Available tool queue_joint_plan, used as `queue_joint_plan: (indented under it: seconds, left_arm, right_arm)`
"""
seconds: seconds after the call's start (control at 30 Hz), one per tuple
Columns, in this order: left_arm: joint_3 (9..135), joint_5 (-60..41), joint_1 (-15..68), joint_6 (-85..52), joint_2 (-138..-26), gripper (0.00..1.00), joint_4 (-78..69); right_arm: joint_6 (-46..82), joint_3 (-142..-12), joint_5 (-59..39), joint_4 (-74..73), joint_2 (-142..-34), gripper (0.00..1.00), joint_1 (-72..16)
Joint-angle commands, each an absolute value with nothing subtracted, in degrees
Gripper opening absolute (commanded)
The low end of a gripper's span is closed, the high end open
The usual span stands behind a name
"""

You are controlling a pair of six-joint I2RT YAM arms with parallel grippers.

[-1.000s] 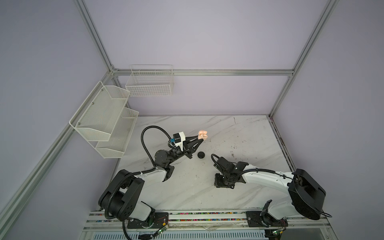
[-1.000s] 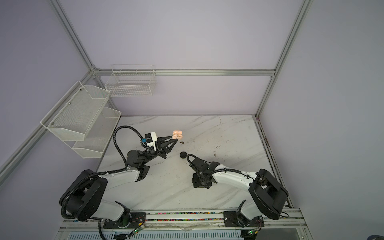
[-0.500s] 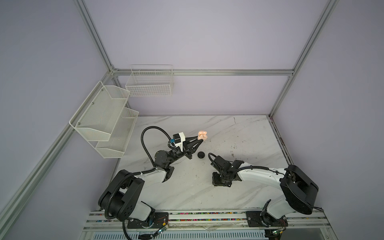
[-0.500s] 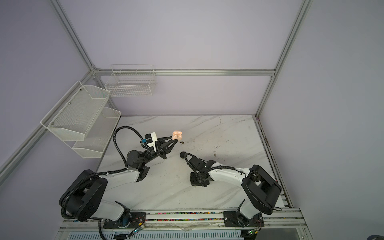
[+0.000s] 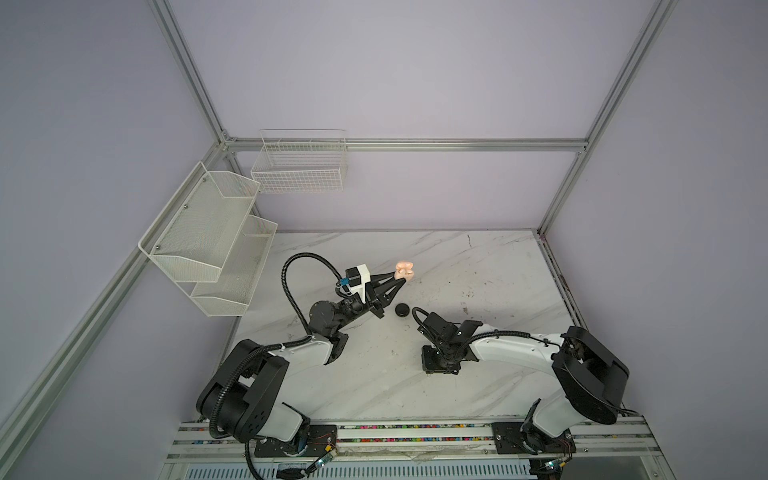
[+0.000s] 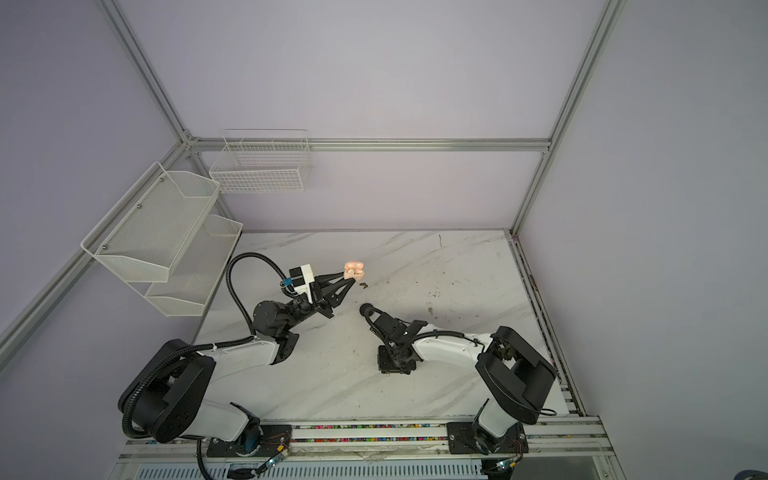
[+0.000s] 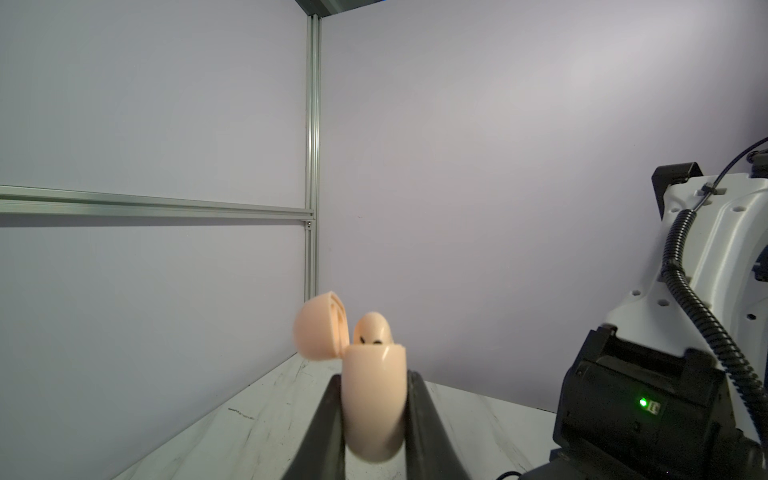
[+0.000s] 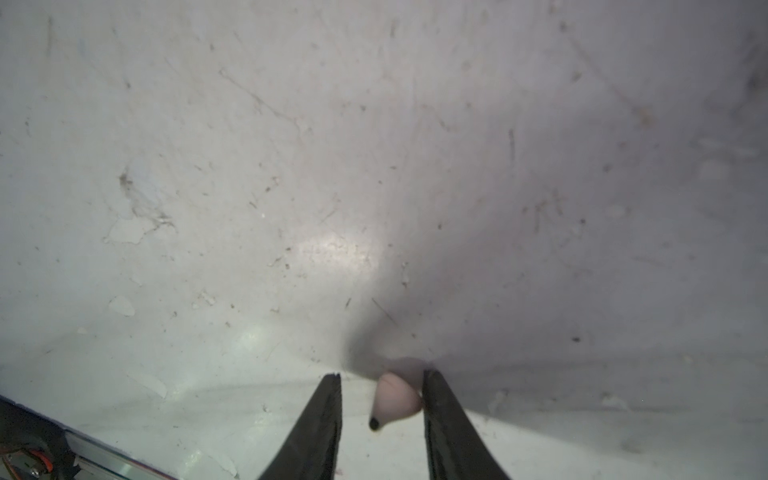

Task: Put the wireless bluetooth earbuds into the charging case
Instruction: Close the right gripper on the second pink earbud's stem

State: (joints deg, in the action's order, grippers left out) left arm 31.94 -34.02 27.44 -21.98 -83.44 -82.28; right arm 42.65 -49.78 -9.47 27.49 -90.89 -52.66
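Pale pink earbud (image 8: 397,399) looks tiny, light and slick; pinch its bulb. Right gripper (image 8: 382,374) straddles it partly open, one finger touching; left gripper (image 7: 374,376) clamps the open charging case (image 7: 374,411).

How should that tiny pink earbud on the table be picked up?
Pinch the pink earbud across its rounded body, coming down from above: it lies flat on the table, dark-tipped stem sticking out sideways, and the right hand straddles it.
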Motion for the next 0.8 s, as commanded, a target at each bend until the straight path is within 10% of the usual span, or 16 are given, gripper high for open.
queue_joint_plan:
  seconds: [0.0, 0.77]
  left_arm:
    - [29.85, -33.18, 27.6, -22.44, -81.54, 0.0, -86.04]
    - [29.64, -32.78, 27.58, -22.76, -81.51, 0.0, -86.07]
  right_arm:
    - [42.19, -51.37, -9.4, 27.25, -91.75, 0.37, -53.56]
    - [40.56, -55.49, -4.93, 32.69, -95.93, 0.28, -55.93]
